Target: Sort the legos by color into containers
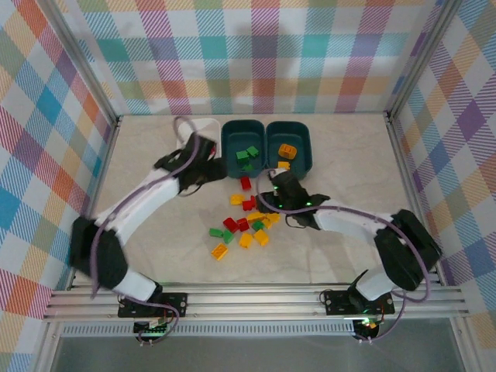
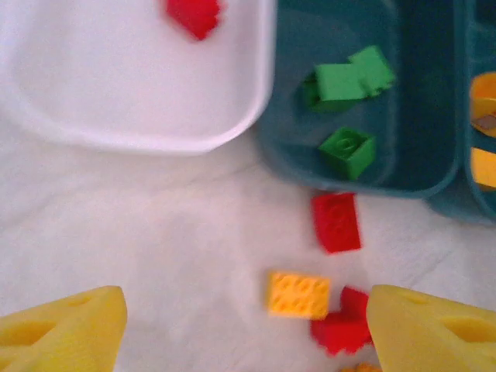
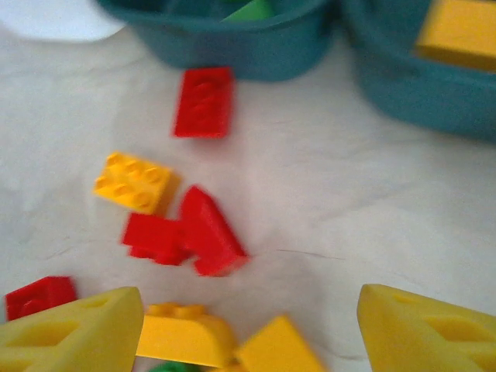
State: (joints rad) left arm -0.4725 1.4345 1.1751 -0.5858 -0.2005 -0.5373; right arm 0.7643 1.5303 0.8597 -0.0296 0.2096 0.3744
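A row of three tubs is being shown at the far side of the pale table (image 1: 302, 260): a white tub (image 2: 116, 85), a dark teal tub (image 2: 418, 116) just beside it, and a second teal tub (image 1: 301, 139) touching that one on the right. A single red brick (image 2: 194, 15) is being held in the white tub, toward its right side. Green bricks (image 2: 349, 151), bright and studded, are being held in the first teal tub. Yellow-orange bricks (image 1: 287, 149) are being held in the second.

The remaining bricks are being left loose on the table in front of the tubs, between the two arms. A flat red brick (image 3: 204, 101) is being seen just in front of the first teal tub, right up against its wall. Nearer the arms, a yellow studded brick (image 3: 136, 182) is being flanked by a pair of red pieces (image 3: 182, 236) just beside it. A mixed heap (image 1: 244, 229) of red, green and yellow bricks is being shown nearer still, the pieces crowded close together.

The left gripper (image 2: 248, 333) is being held over the table in front of the white tub, its yellow fingers (image 2: 62, 329) spread wide with nothing between them. The right gripper (image 3: 249, 314) is being held over the loose bricks, its fingers likewise spread, nothing gripped, with yellow bricks (image 3: 186, 333) lying below the gap.
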